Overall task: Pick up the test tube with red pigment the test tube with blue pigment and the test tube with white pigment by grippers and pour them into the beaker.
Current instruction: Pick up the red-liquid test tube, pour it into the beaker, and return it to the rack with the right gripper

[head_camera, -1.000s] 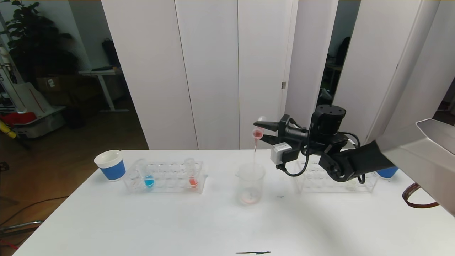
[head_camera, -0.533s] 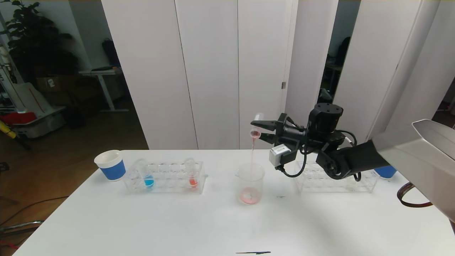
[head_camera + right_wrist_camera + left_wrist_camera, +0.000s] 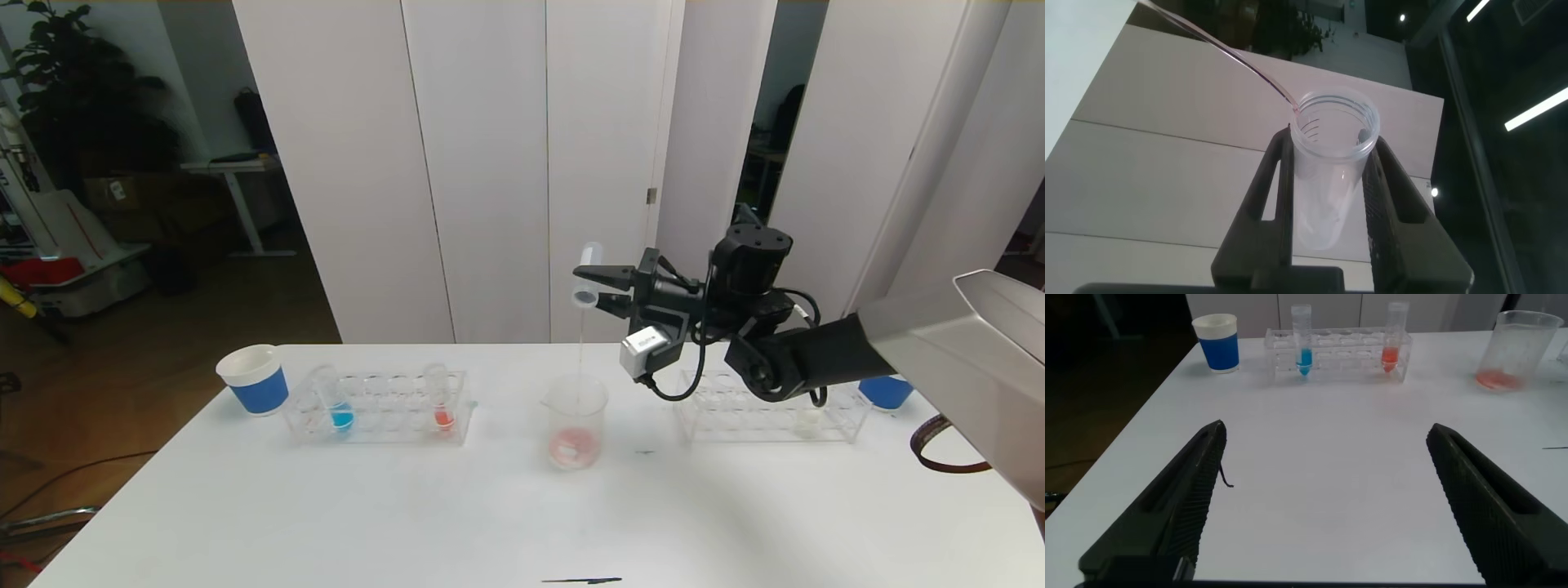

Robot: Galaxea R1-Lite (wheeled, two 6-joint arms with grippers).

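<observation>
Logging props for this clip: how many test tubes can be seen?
4. Blue tube and red tube stand in the left rack; white tube in the right rack; one tube tipped in the right tool above the beaker. The arm may hide others.

Tube tipped over beaker, thin pink stream running down.

The right gripper point(image 3: 594, 287) pinches a clear, near-empty test tube point(image 3: 586, 274), mouth down, straight above the beaker point(image 3: 575, 420); pinkish-red liquid pools in the beaker's bottom. Blue-pigment tube point(image 3: 335, 398) stands upright in a rack well off to the gripper's left and lower, a red tube point(image 3: 440, 398) in the same rack, nearer. White-pigment tube point(image 3: 808, 418) sits below and to the gripper's right.
</observation>
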